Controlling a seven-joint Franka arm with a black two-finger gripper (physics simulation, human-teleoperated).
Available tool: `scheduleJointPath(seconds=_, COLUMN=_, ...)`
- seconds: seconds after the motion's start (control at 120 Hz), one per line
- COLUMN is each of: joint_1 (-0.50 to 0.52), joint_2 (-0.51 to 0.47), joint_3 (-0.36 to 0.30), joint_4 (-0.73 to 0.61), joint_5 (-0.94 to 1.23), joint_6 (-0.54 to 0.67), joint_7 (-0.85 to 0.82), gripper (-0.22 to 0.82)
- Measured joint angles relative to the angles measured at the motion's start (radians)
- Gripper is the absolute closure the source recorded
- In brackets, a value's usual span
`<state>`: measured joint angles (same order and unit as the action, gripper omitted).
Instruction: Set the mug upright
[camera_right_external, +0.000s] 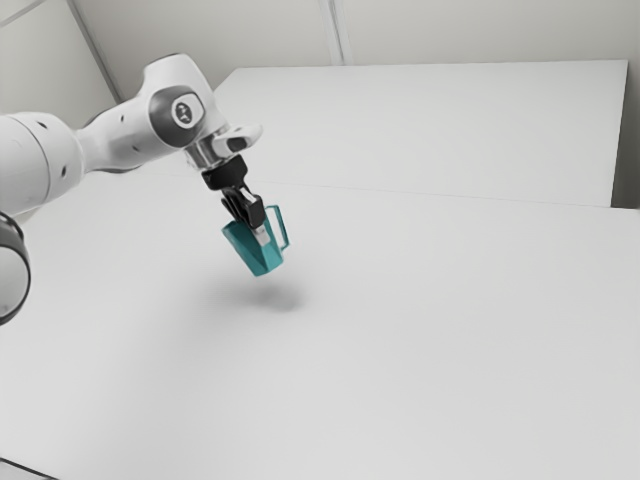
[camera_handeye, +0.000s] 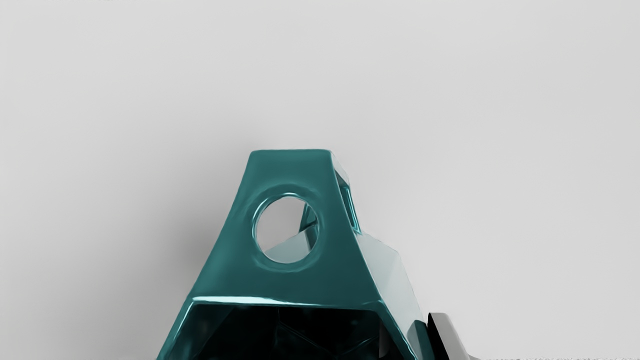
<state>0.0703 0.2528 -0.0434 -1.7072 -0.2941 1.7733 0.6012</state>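
Observation:
The teal mug (camera_right_external: 257, 255) hangs tilted above the table, its handle toward the exterior view's right and a shadow on the surface below it. The gripper (camera_right_external: 261, 232) holds it by its upper part from above. In the wrist view the mug (camera_handeye: 215, 270) shows its dark open mouth at the bottom edge, with the holed top of the handle beyond. There the gripper (camera_handeye: 411, 337) has one finger outside the mug wall and a sliver of the other inside the mouth, pinching the wall. Much of the mug's inside is dark.
The white table (camera_right_external: 420, 340) extends around and below the mug. Behind it, a pale raised panel (camera_right_external: 430, 130) stands at the back in the exterior view. A thin dark line crosses the lower left corner of that view.

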Motion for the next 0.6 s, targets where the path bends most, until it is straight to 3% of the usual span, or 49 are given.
scheduleJointPath(seconds=0.6, joint_1=-0.053, joint_2=-0.044, joint_3=-0.013, joint_4=-0.080, joint_5=0.256, joint_6=0.127, joint_7=-0.195, gripper=0.77)
